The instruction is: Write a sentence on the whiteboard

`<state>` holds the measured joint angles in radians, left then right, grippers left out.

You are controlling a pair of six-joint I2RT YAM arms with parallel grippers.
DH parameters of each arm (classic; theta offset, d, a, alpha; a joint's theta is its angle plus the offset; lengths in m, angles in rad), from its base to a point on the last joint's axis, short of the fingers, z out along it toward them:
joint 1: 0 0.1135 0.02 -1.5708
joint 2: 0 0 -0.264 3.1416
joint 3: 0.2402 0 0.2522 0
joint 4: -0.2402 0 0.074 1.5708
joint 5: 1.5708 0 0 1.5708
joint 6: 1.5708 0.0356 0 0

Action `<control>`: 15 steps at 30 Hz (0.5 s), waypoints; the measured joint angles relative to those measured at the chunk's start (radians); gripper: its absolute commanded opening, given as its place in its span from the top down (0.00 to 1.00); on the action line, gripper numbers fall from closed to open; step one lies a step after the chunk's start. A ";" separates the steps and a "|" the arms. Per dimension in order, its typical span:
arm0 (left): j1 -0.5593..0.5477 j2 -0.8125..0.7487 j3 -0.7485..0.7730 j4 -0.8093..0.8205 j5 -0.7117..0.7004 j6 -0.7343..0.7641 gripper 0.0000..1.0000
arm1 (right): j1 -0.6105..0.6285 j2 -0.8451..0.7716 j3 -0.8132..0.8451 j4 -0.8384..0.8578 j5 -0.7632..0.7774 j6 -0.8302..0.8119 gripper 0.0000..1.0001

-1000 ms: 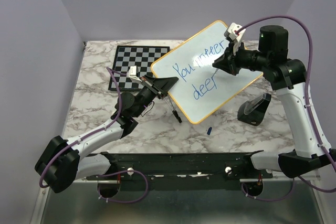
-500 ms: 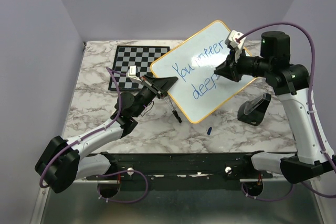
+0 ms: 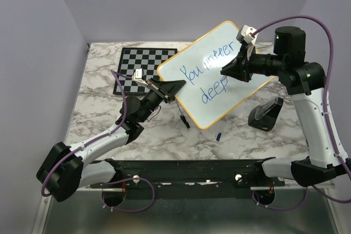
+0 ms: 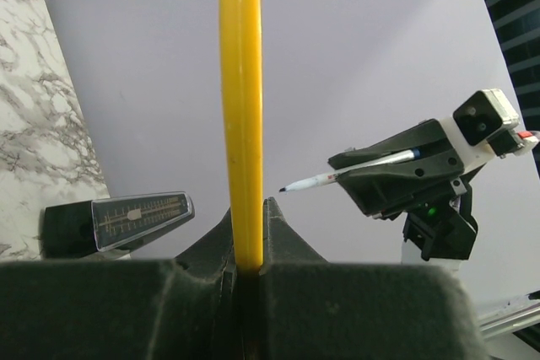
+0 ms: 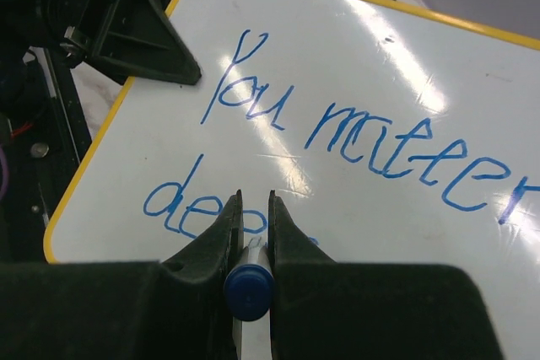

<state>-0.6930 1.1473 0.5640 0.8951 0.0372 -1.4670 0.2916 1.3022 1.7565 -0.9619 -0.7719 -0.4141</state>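
Observation:
The whiteboard [image 3: 230, 53] with its yellow frame is held tilted above the table. My left gripper [image 3: 174, 89] is shut on its lower left edge. In the left wrist view the frame [image 4: 240, 107] runs edge-on between the jaws of my left gripper [image 4: 249, 233]. The sentence [image 3: 205, 75] reads "You matter" and, below it, "deep" in blue [image 5: 371, 141]. My right gripper [image 3: 227, 71] is shut on a blue marker [image 5: 250, 288], just past the "deep". The marker [image 4: 346, 172] points at the board with its tip a little off the surface.
A checkered chessboard [image 3: 137, 67] lies behind the left gripper, partly under the whiteboard. A black pen [image 3: 182, 118] and a small blue cap [image 3: 219, 135] lie on the marble table below the board. A black stand [image 3: 267, 114] sits at the right.
The second line has grown from "dee" to "deep". My right gripper with the marker swung right and has come back left, level with the end of the word. The left arm and board have not moved.

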 measured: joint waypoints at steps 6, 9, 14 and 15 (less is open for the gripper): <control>0.000 0.000 0.000 0.000 0.000 0.000 1.00 | -0.011 -0.013 0.027 0.065 0.058 0.031 0.99; 0.000 0.000 0.000 0.000 0.000 0.000 1.00 | -0.013 -0.008 0.026 0.096 0.105 0.040 0.99; 0.000 0.000 -0.005 0.000 0.001 0.000 1.00 | -0.017 0.008 0.024 0.135 0.157 0.050 1.00; 0.000 0.000 -0.006 0.000 0.001 0.000 1.00 | -0.017 0.011 0.024 0.140 0.163 0.051 1.00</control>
<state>-0.6930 1.1469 0.5579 0.8955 0.0380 -1.4673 0.2745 1.3132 1.7809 -0.8223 -0.6090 -0.3626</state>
